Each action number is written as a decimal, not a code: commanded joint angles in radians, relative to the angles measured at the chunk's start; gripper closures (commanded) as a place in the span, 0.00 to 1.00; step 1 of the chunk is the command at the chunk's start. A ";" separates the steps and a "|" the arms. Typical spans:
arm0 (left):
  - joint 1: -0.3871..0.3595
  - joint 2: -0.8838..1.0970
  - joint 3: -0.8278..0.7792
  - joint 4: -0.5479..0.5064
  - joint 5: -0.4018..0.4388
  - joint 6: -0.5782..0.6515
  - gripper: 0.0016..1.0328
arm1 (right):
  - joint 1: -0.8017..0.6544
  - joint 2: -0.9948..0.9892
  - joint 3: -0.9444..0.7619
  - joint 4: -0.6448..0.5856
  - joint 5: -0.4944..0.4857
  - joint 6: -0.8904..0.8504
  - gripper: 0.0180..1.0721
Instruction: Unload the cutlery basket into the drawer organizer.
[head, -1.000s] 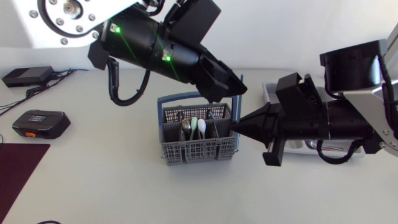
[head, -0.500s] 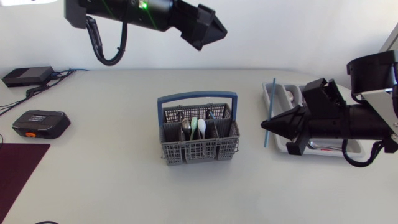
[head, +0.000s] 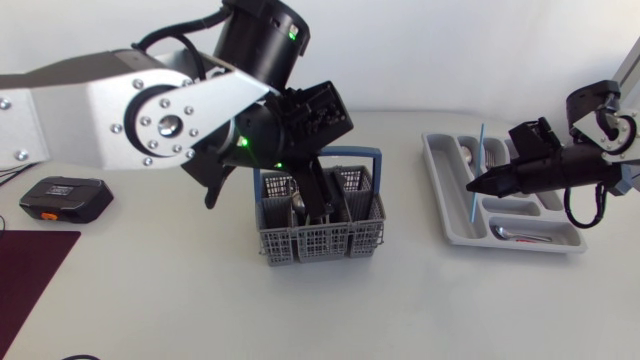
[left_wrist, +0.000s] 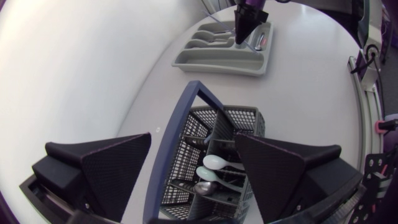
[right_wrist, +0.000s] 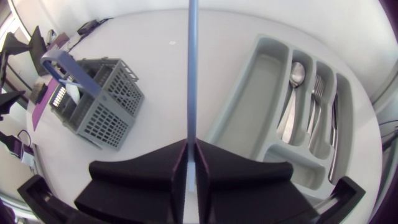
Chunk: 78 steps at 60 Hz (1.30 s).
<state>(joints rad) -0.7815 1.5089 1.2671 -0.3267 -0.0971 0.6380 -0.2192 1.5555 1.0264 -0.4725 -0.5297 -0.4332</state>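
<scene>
Item 1, left arm (head: 120, 120): comes in from the left side, a silver-grey link ending in a black joint lit with green points. The wrist is bent steeply downward over the middle of the table. The left pincer (left_wrist: 193, 135) points down, its two wedge fingers (left_wrist: 112, 165) spread wide apart.

Item 2, right arm (head: 600, 115): comes in from the right side, a pale link with a black wrist lying low and nearly level, aimed toward the middle. The right pincer (right_wrist: 191, 144) is closed, both fingers pressed on a thin blue stick (right_wrist: 193, 62) that stands up between them.

White table (head: 180, 310); maroon mat (head: 30, 275) at its left edge.
</scene>
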 joint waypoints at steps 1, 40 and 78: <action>-0.015 0.011 -0.051 0.037 -0.036 0.061 0.09 | -0.012 0.074 0.055 -0.014 0.019 0.045 0.95; -0.042 0.086 -0.144 0.218 -0.122 0.129 0.17 | -0.019 0.437 0.281 0.008 0.142 0.125 0.83; -0.055 0.076 -0.147 0.213 -0.121 0.129 0.38 | -0.028 0.463 0.271 0.043 0.163 0.117 0.23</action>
<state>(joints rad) -0.8230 1.5837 1.1526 -0.0708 -0.2214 0.7574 -0.2310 2.0094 1.3128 -0.4419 -0.3946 -0.3325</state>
